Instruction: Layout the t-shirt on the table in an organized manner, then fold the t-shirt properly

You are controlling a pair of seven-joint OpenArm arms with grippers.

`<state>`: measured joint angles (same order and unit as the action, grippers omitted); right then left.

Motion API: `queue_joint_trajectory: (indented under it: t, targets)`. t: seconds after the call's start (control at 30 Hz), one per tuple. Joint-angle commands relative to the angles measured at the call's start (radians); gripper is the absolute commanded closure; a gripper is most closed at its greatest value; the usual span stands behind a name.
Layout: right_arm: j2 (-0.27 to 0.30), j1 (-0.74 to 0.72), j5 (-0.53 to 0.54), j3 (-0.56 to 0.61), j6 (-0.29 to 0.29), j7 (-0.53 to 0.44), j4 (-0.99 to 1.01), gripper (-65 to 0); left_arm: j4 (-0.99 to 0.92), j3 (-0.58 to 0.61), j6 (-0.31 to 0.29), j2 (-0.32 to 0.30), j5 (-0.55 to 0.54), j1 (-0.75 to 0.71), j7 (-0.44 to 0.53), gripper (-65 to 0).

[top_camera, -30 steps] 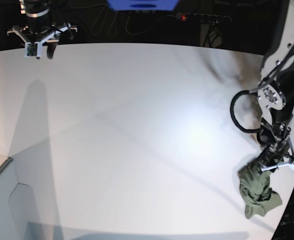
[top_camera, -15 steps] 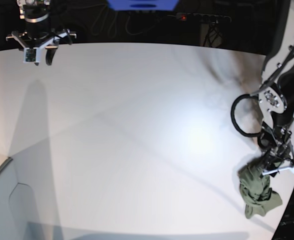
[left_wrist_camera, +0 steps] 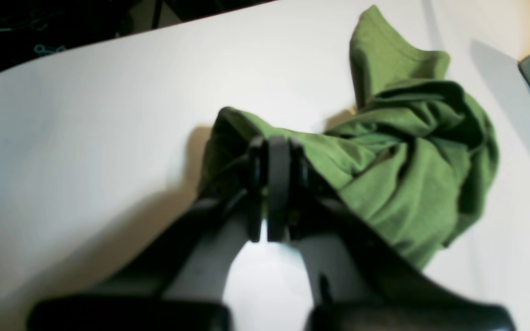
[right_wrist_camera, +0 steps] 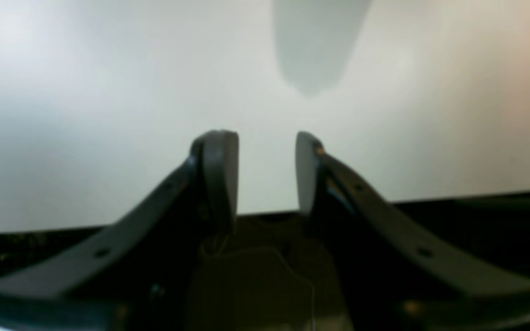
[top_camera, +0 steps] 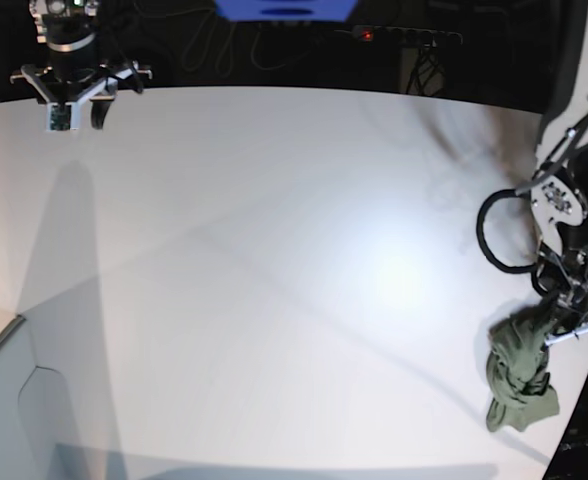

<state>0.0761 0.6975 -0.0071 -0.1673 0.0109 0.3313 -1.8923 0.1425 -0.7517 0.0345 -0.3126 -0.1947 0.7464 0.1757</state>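
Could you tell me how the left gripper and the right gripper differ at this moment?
The left gripper has its jaws shut on a fold of the t-shirt; the right gripper has its jaws apart and holds nothing. The left one works low at the table's right edge, by the bunched shirt; the right one hangs over the far edge, away from any cloth. Both have dark curved fingers.

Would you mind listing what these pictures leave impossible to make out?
- t-shirt: bunched, so collar and label are hidden in its own folds, in the left wrist and base views.
- left claw: shut on the cloth; its fingers cover the gripped part.
- right claw: blurred in the right wrist view, small in base.
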Motion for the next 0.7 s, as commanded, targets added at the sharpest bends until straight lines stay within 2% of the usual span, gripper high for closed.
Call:
queue_joint_trajectory:
  t: [0.0,0.17,0.47,0.67]
  targets:
    - [0.003,-0.011,0.0,-0.002,0.002,-0.011,-0.029,-21.7,0.016,0.004,-0.009,0.02,0.004,0.035,0.017,-0.9]
    - [0.006,-0.025,0.0,-0.005,0.002,0.073,-0.063,-21.7,0.016,-0.001,-0.011,0.06,0.002,-0.02,0.012,-0.7]
    - [0.009,-0.028,0.0,-0.01,0.002,0.082,-0.063,-21.7,0.018,0.008,-0.012,0.185,0.013,-0.115,0.011,-0.7]
    - [0.008,-0.026,0.0,-0.044,0.002,0.081,-0.063,-21.7,0.018,0.163,-0.012,0.292,0.004,-0.143,0.012,-0.7]
